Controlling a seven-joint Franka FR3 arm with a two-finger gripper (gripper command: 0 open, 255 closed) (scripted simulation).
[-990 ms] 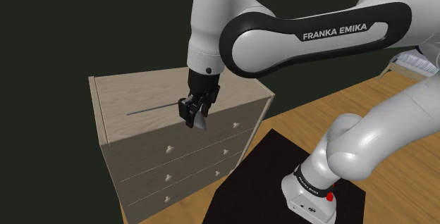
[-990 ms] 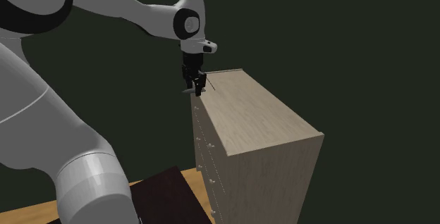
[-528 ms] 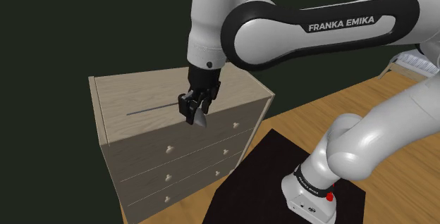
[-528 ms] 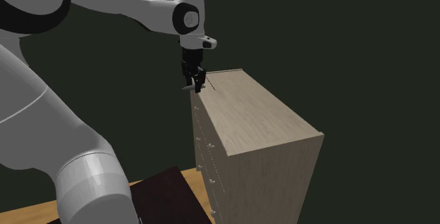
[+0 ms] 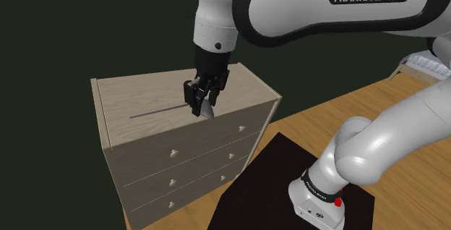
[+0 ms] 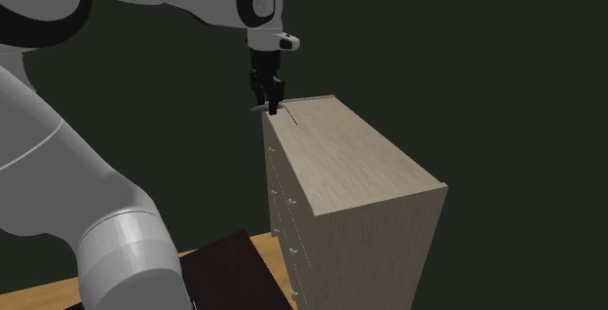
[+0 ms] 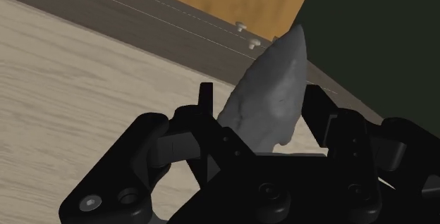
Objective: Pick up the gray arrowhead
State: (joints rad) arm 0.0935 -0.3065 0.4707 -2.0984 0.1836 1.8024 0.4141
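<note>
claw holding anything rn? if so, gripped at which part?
Yes. The claw is shut on the gray arrowhead, clasping its broad base end between both fingers. The pointed tip sticks out past them.

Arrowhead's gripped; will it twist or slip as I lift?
Probably rigid: the arrowhead looks like chipped grey stone. The gripper clasps only its broad base, so the long tip may pivot. Rough faces should resist slipping.
</note>
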